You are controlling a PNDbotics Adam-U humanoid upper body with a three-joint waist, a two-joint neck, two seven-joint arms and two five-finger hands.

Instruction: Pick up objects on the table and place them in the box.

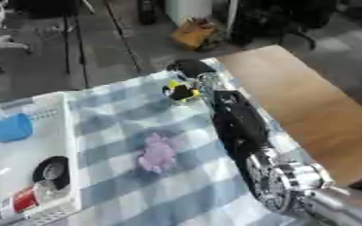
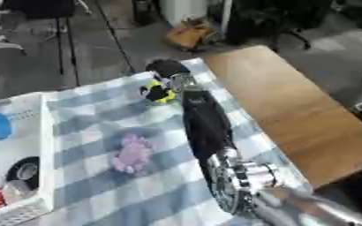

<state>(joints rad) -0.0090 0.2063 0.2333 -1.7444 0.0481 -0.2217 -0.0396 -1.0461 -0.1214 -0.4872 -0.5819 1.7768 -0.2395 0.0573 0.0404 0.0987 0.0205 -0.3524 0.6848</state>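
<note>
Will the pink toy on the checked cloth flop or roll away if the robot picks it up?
The pink toy looks soft and lumpy, like plush, so it would probably squash and sag a bit rather than stay stiff. It lies flat on the checked cloth with no round shape, so rolling seems unlikely. It is probably light for its size.

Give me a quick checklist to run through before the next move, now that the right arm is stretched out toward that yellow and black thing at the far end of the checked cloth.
1. Right hand at the yellow and black object: ok, it is beside the object.
2. Fingers closed on the object: cannot tell, the hand is a dark blur.
3. Object off the checked cloth: cannot tell.
4. White box reachable: ok, it sits open at the left, holding a blue item and a black roll.
5. Pink toy clear of the carry path: ok, it lies off the straight line from the object to the box.
6. Left hand: not in view.
</note>
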